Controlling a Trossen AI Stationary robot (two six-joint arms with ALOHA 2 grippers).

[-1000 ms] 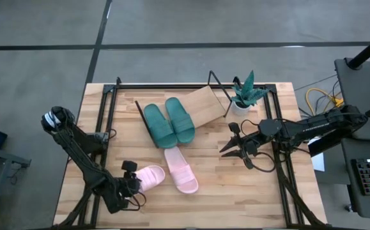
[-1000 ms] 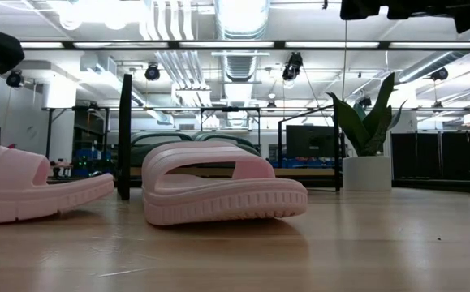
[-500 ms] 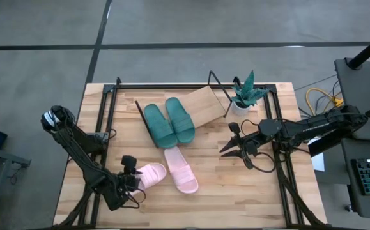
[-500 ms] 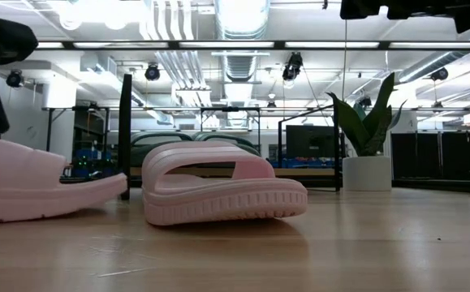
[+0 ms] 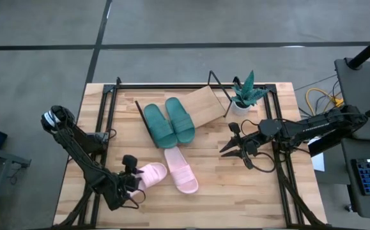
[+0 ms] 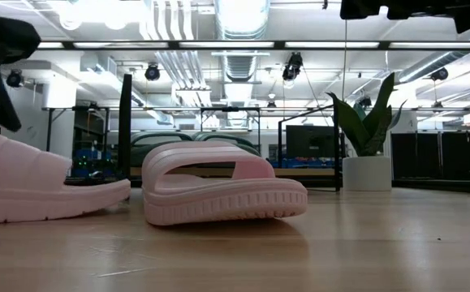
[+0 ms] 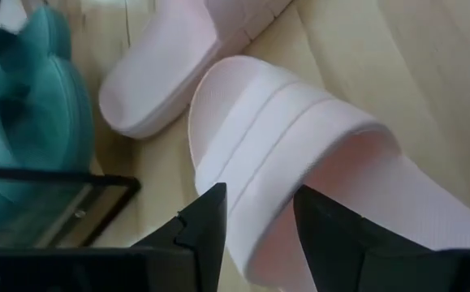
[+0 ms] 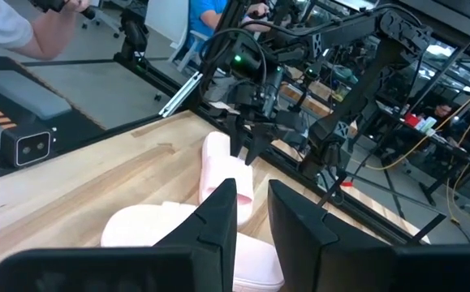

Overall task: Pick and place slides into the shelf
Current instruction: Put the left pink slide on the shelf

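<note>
A wooden worktop [image 5: 210, 191] seen from above fills the middle of the frame, with a dark robot arm at each side.

The left gripper [image 5: 131, 180] sits at the lower left of the worktop. Its jaws are part open around the strap end of one pink slide [image 5: 149, 175], one finger over the strap and one under it, as the left wrist view shows [image 7: 299, 170]. In the low view this slide [image 6: 40, 182] lies at the left edge of the frame with its near end raised a little off the wood.

The second pink slide [image 5: 181, 170] lies just beside the first one, to its right in the overhead frame, flat on the worktop and angled toward the lower right. In the low view it stands in the centre [image 6: 222, 195].

The two dark green slides [image 5: 170, 122] rest side by side on the left half of the shelf [image 5: 207, 105], a slanted light-wood board in the upper middle of the worktop. A small potted plant [image 5: 243, 94] stands at the shelf's right end.

The right gripper [image 5: 231, 147] hovers above the right side of the worktop, well apart from every slide. Its jaws stand a narrow gap apart and hold nothing.
</note>
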